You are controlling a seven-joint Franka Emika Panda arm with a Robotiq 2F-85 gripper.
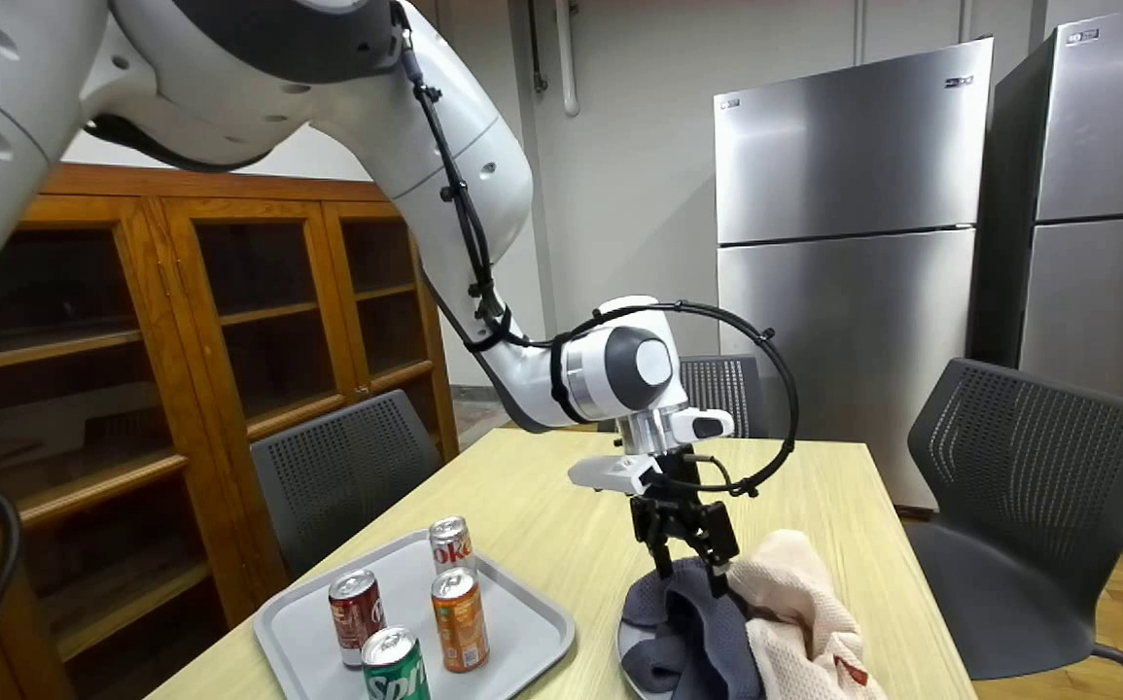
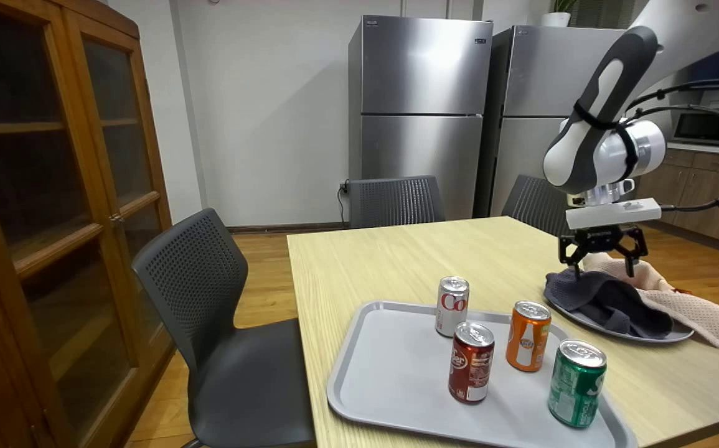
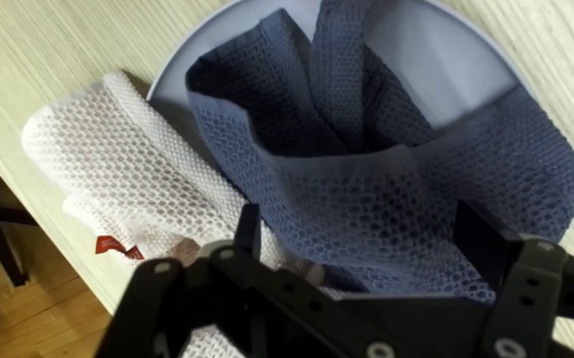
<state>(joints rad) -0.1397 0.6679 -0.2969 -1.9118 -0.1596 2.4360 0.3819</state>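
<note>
Alignment first: hovering with black fingers [image 3: 248, 226], wide apart and empty, close over the slate-blue waffle-knit cloth [image 3: 356, 199] on the round grey plate [image 3: 436, 64]; ideally centring one fold, clearing the cream-pink waffle-knit cloth [image 3: 137, 159] toward an edge of the pale wooden table [image 3: 43, 54].

Four cans [image 2: 528, 336] stand on a gray tray [image 2: 396, 373] — beyond the table [image 2: 396, 261], steel refrigerators [image 2: 421, 155] and a wooden cabinet [image 2: 94, 162].
</note>
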